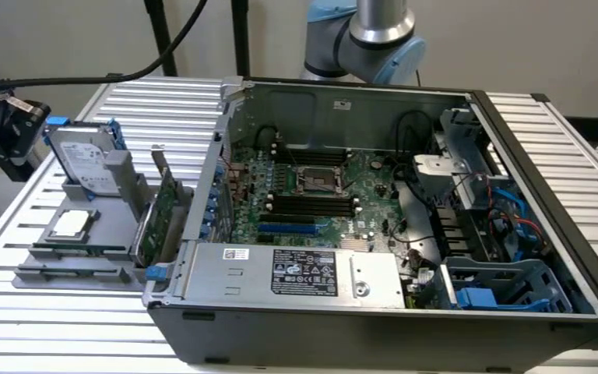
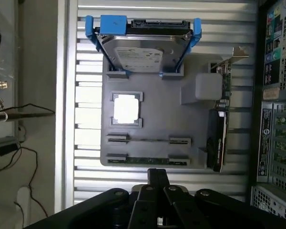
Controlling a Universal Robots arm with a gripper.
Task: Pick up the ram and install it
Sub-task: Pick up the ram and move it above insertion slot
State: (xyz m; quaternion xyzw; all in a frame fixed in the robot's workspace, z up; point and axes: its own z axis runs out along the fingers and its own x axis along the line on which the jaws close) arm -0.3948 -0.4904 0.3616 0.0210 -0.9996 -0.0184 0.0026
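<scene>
**Parts count: bench + chassis**

Bench: slatted table x1; grey holder tray x1.

On tray: hard drive x1, w/ blue side rails x2; processor chip x1; expansion card x1; stick-holder rows x2. Green ram x1 for sure, seated in one row. The other row shows a thin line only, so can't tell if that's a 2nd stick.

Chassis: PC case x1, open side up.

Inside: motherboard x1; CPU socket x1; dark mem slots approx. x4, hard to separate; blue slot x1; PSU x1, w/ label x1; blue drive bay x1.

Robot: arm x1.
</scene>
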